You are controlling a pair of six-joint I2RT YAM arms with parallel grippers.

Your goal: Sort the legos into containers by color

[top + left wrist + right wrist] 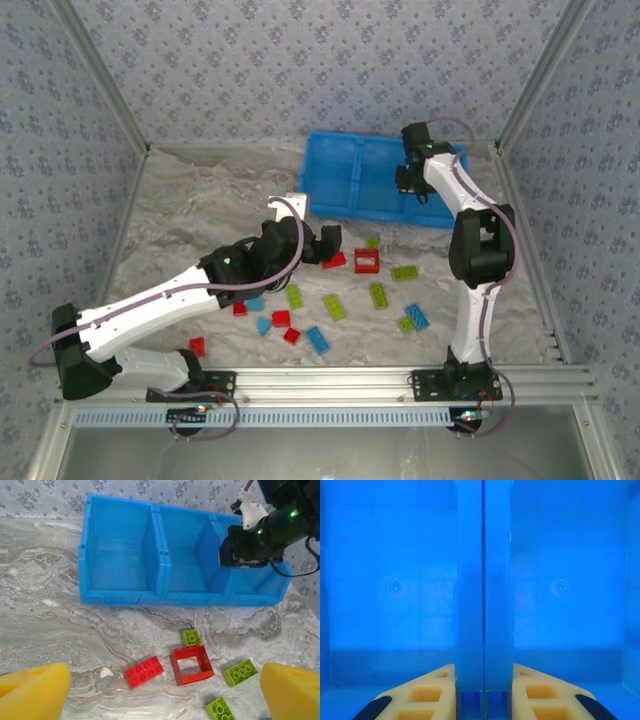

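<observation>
The right pincer [483, 697] is clenched on a divider wall [470, 580] of the bright blue plastic bin [308, 170]. The left pincer [162, 695], released wide, hovers nearer the red studded plastic brick [144, 671], which lies slantwise on the bench [50, 630], just ahead between its fingers [30, 692].

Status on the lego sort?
Left gripper open, above red legos. Right gripper shut on bin divider. Other legos loose on table; none seen in bin. Right arm over right compartment.
</observation>
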